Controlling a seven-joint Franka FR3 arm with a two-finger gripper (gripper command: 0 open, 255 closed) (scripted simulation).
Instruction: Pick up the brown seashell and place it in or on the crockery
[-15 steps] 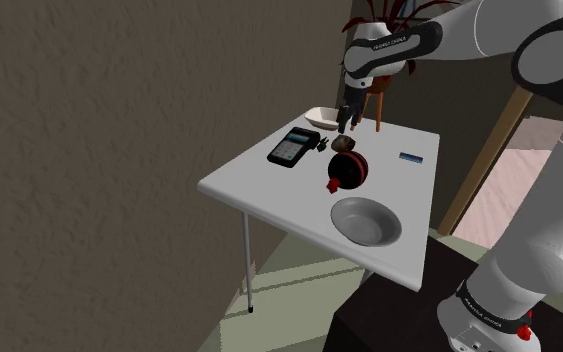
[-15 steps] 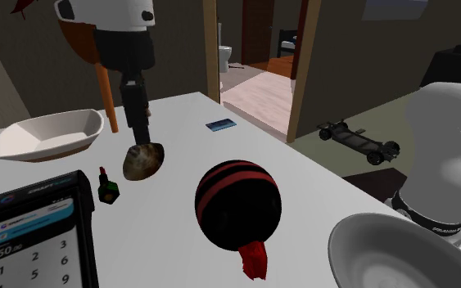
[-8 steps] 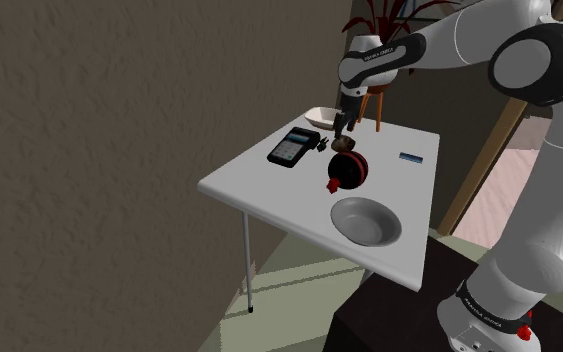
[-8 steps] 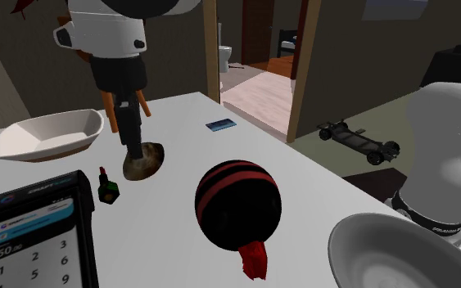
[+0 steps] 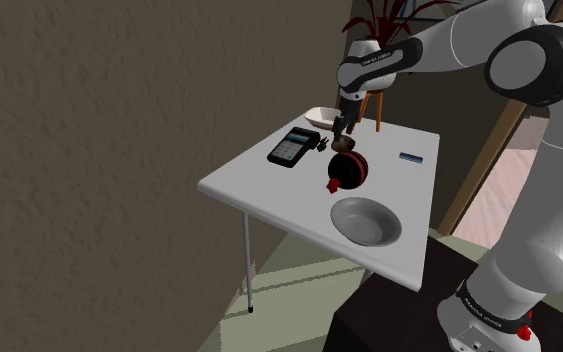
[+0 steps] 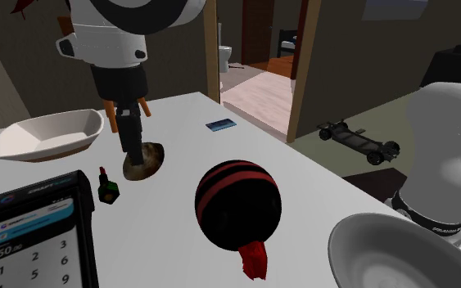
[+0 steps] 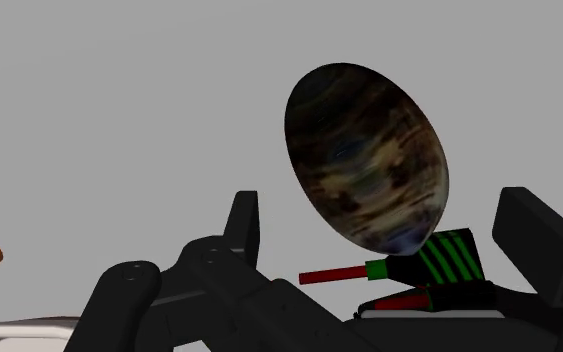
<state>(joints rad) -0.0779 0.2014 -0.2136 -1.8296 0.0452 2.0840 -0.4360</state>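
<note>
On the white table [image 5: 259, 185], the brown seashell [image 6: 144, 159] lies flat between a small green-striped bottle [image 6: 106, 186] and a red-and-black striped ball [image 6: 238, 204], with a card payment terminal [image 6: 32, 237] further toward the second exterior view's lower left.

Seen from the wrist, the seashell [image 7: 367, 160] is an egg-shaped mottled oval. Its long axis runs away from the hand, tipped only slightly, and so lies roughly across the line joining the two fingers. That is the relation the coming move turns on, because a squeeze would likely bear on the shell's narrow width and not its length.

The black gripper [image 6: 133, 154] stands directly over the shell and low against it. Its fingers are spread apart, one on each side, and grasp nothing. Whether either pad already touches the shell's flank is hard to tell, since in the second exterior view the near finger overlaps the shell's edge.

Two pieces of crockery sit on the table. A white oblong dish [image 6: 40, 147] is near the shell, on the side away from the ball. A grey bowl [image 5: 341, 208] is well apart, beyond the ball and toward the stand.
</note>
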